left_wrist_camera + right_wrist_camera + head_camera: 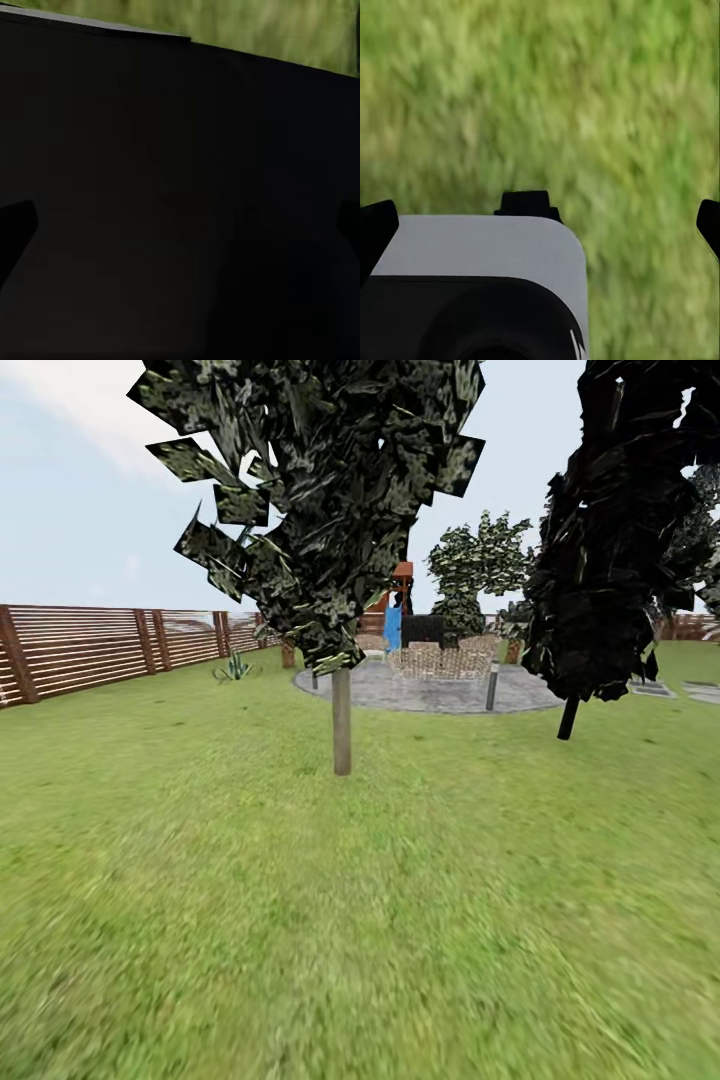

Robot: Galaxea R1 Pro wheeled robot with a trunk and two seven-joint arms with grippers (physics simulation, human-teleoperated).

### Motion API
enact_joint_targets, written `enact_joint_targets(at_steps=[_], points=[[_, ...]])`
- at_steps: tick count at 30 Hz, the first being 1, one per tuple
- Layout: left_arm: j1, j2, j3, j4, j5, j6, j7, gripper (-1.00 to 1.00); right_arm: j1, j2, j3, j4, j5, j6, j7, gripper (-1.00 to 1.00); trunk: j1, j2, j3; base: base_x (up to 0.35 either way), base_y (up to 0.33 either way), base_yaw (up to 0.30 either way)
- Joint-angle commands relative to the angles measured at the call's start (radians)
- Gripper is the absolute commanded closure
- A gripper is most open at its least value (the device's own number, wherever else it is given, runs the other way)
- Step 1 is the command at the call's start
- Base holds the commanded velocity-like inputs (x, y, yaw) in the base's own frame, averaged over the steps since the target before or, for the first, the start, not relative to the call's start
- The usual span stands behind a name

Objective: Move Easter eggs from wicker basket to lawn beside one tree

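Facing a tree (341, 720) with a thin pale trunk, rooted mid-lawn (300, 920). Behind it, a grey paved circle (430, 688); off to the right, a black tree (610, 560); along the left, a brown slatted fence (110, 645). Left gripper (180, 225) fingertips spread wide before a dark surface; right gripper (540, 225) fingertips likewise parted, empty, over grass and a grey-topped part of the robot (480, 247).
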Motion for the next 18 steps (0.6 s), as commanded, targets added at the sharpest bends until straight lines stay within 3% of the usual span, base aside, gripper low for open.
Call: enact_joint_targets(at_steps=[1,18], points=[[0.0,0.0,0.005,-0.001,0.008,-0.001,-0.003,-1.0,-0.001,0.0,-0.005,0.001,0.001,-0.004,0.001,-1.0,0.001,0.0,-0.001,0.326,0.0,0.005],[0.0,0.0,0.004,0.0,0.008,-0.001,-0.005,-1.0,0.0,0.001,-0.005,0.001,0.001,-0.004,0.001,-1.0,0.001,0.0,-0.001,0.326,0.0,0.001]])
